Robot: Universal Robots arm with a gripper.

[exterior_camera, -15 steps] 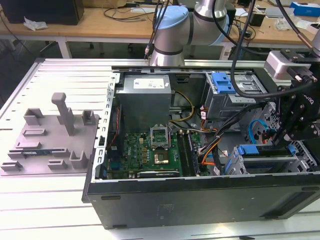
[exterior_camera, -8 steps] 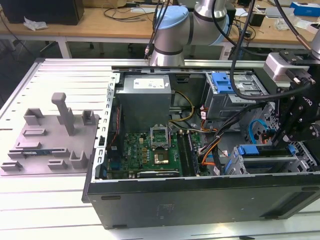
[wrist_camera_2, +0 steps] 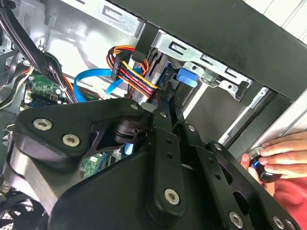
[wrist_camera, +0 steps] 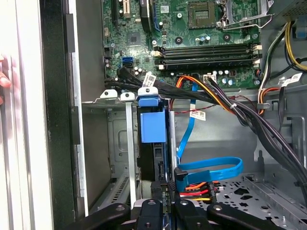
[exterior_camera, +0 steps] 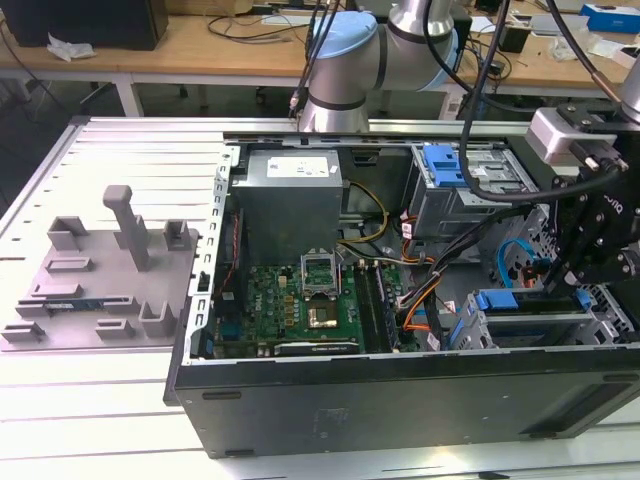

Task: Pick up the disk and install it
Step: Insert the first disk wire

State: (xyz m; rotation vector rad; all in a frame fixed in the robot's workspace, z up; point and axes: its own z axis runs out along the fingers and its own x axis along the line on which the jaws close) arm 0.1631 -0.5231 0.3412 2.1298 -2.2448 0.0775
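Note:
The disk (wrist_camera: pixel 152 127) stands on edge in a slot of the grey metal drive cage (wrist_camera: pixel 120 143), its bright blue carrier frame facing the motherboard and its dark edge running back toward me. In the exterior view the disk (exterior_camera: pixel 497 300) sits in the cage at the case's near corner, on that view's right. My gripper (wrist_camera: pixel 163 188) is at the disk's near end, its black fingers (wrist_camera: pixel 157 189) drawn close together and shut. In the second wrist view the gripper (wrist_camera_2: pixel 167 98) points into the cage, toward the blue frame (wrist_camera_2: pixel 187 76).
A flat blue cable (wrist_camera: pixel 211 167) and orange-red power wires (wrist_camera: pixel 196 189) crowd the space beside the cage. A person's hand (wrist_camera_2: pixel 283 153) rests on a small dark knob outside the case. A grey plastic stand (exterior_camera: pixel 100 270) stands on the exterior view's left. The motherboard (exterior_camera: pixel 300 300) covers part of the case floor.

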